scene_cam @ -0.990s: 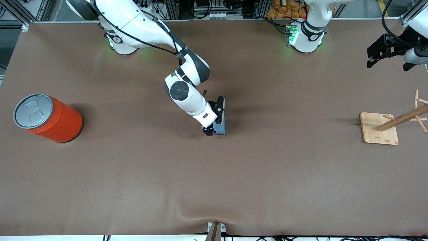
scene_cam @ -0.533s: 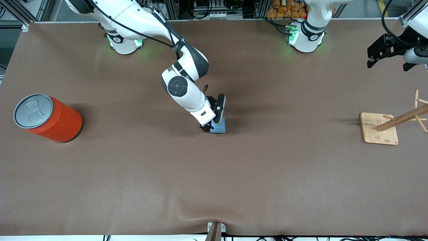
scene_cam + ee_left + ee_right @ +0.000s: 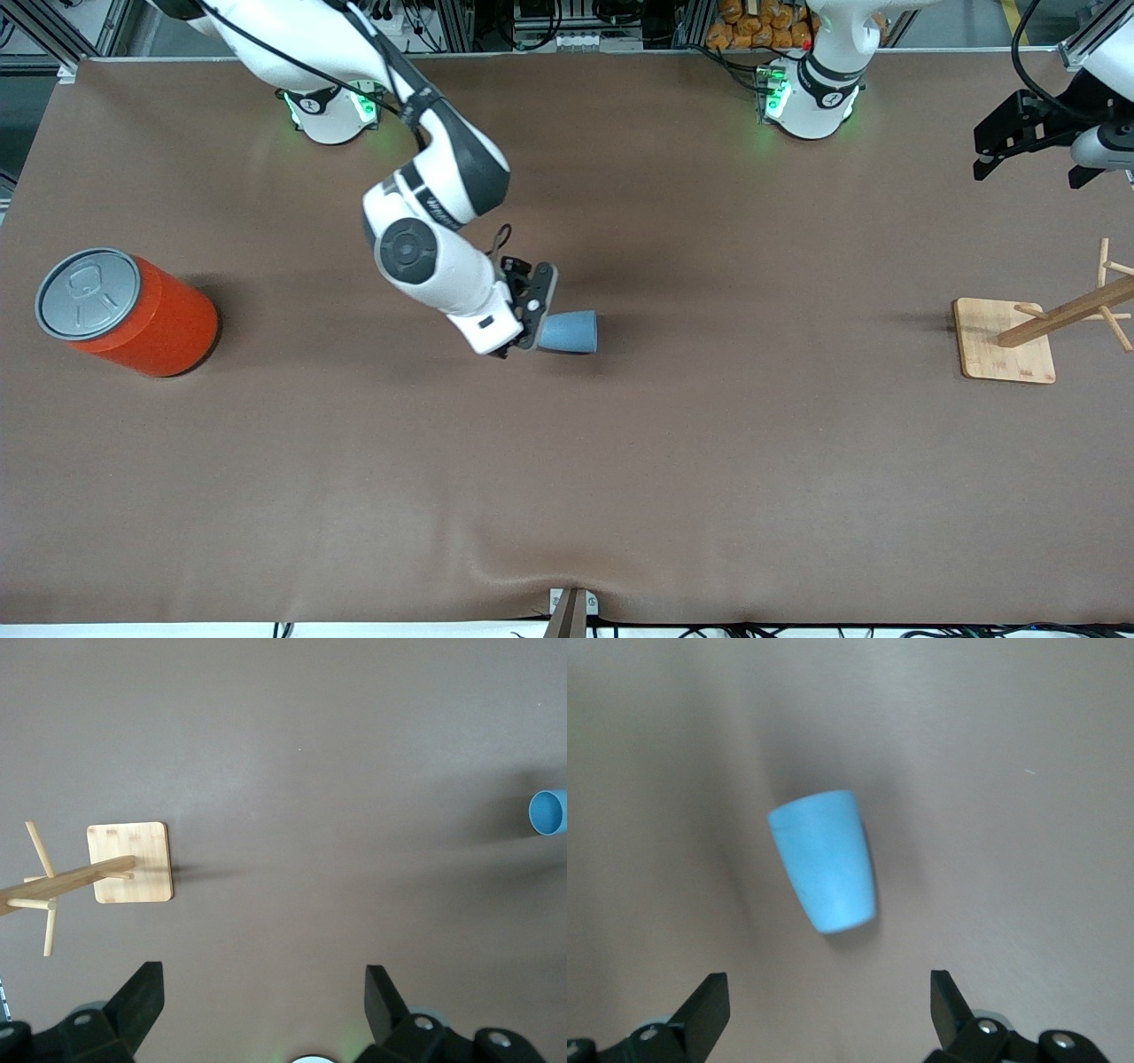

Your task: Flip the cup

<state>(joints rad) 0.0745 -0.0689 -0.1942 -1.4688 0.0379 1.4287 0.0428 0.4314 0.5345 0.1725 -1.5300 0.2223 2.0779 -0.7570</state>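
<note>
Cup (image 3: 568, 332) on its side, mid-counter (image 3: 620, 461) | my right gripper (image 3: 524, 321) beside it — spread wide, holding nothing | my left gripper (image 3: 1028, 133) waits, spread, empty

The cup (image 3: 825, 860) lies on its side on the brown surface (image 3: 1010, 744), light blue, plain and tapered, with a soft shadow along one flank. Its narrower end points toward the right hand (image 3: 830, 1010), and its wider end points away. The hand's two dark fingertips (image 3: 709, 1003) stand spread wide apart, clear of the cup and touching nothing. The cup's mouth seems to face away, though this angle hides it.
</note>
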